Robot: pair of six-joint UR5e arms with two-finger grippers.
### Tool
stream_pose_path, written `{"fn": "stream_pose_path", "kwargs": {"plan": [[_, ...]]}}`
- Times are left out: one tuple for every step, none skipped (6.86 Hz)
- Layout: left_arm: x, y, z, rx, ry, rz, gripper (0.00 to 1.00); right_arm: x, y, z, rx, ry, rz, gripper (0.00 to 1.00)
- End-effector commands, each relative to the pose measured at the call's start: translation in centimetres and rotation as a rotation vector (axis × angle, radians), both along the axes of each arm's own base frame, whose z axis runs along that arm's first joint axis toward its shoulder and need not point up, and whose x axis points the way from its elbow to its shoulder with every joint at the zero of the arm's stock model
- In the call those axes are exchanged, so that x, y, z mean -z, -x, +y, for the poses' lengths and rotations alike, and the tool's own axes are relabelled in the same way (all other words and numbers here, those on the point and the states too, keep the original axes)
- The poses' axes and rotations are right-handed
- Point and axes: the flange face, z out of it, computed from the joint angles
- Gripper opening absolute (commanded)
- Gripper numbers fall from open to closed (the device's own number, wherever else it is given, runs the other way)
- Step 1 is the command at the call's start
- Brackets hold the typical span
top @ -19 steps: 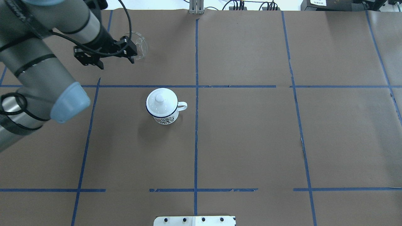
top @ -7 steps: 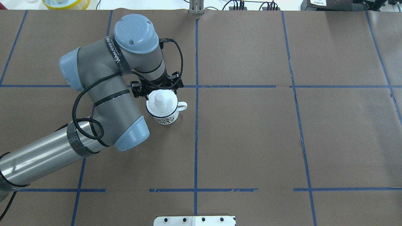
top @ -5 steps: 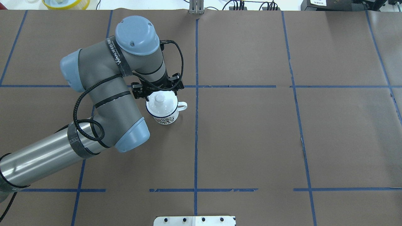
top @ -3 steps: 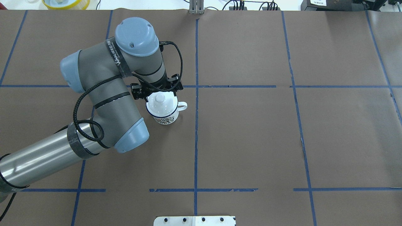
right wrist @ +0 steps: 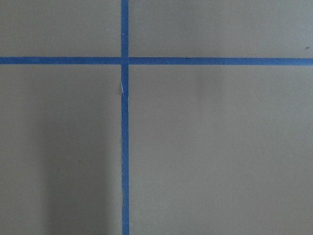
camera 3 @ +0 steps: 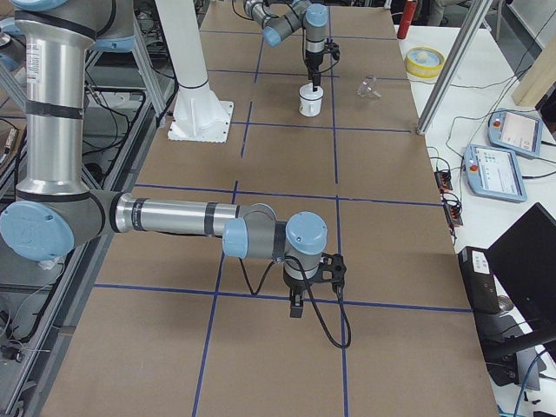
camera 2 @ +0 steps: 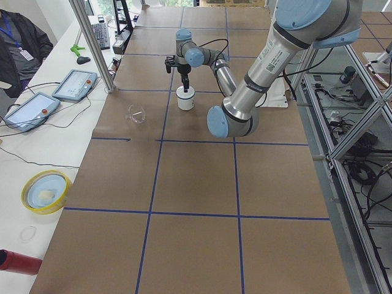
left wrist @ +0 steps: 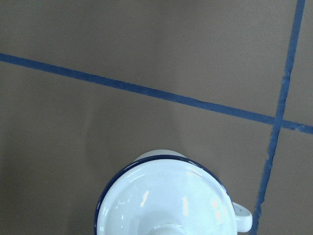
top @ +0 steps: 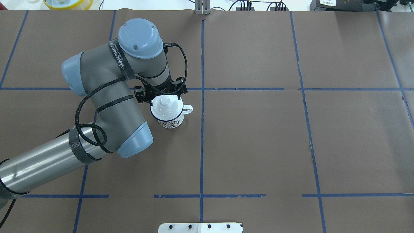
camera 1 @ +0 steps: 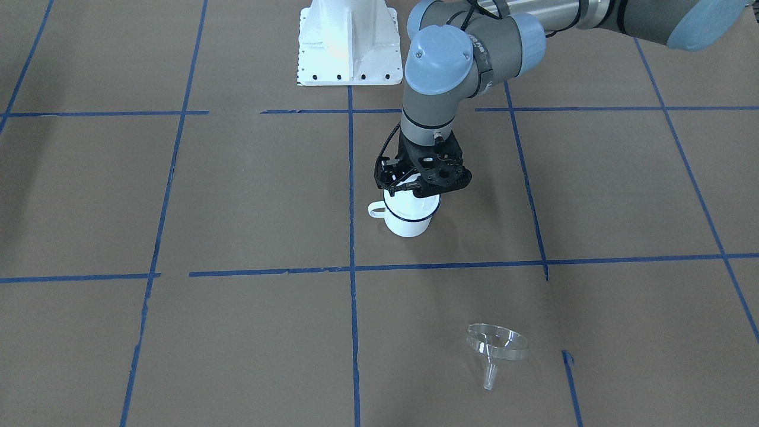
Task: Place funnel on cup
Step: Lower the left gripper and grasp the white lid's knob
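Left gripper [camera 1: 414, 191] hangs directly over the cup [camera 1: 408, 225]; its jaws are spread. Further right in the front-facing view, we find the funnel [camera 1: 497, 347] lying tilted on the table [camera 1: 237, 196], well apart from both.

The cup [camera 1: 408, 225] is white with a dark blue rim and a small dark print [top: 170, 123]; its lid [top: 163, 109] is glossy white. The funnel [camera 1: 497, 344] is clear. The surface [camera 1: 237, 196] is brown, gridded with blue lines [camera 1: 450, 265]. The left pincer [camera 1: 416, 190] is black.
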Motion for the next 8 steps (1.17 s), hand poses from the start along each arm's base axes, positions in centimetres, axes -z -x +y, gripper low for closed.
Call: {"fn": "stream_pose_path", "kwargs": {"plan": [[0.03,-0.01,0.01,0.0,0.002,0.001,0.83,0.0,0.0,0.0,0.0,0.0,0.0,1.0],[0.03,-0.08,0.09,-0.001,0.002,0.001,0.83,0.0,0.0,0.0,0.0,0.0,0.0,1.0],[0.03,-0.23,0.24,-0.004,0.002,0.001,0.83,0.0,0.0,0.0,0.0,0.0,0.0,1.0],[0.07,-0.2,0.27,-0.003,0.003,0.001,0.7,0.0,0.0,0.0,0.0,0.0,0.0,1.0],[0.17,-0.13,0.32,-0.003,0.002,0.002,0.42,0.0,0.0,0.0,0.0,0.0,0.0,1.0],[0.5,0.09,0.47,-0.003,-0.004,0.008,0.11,0.0,0.0,0.0,0.0,0.0,0.0,1.0],[0.89,0.3,0.65,-0.004,-0.006,0.012,0.0,0.0,0.0,0.0,0.0,0.0,0.0,1.0],[0.99,0.38,0.71,-0.004,-0.007,0.013,0.0,0.0,0.0,0.0,0.0,0.0,0.0,1.0]]}}
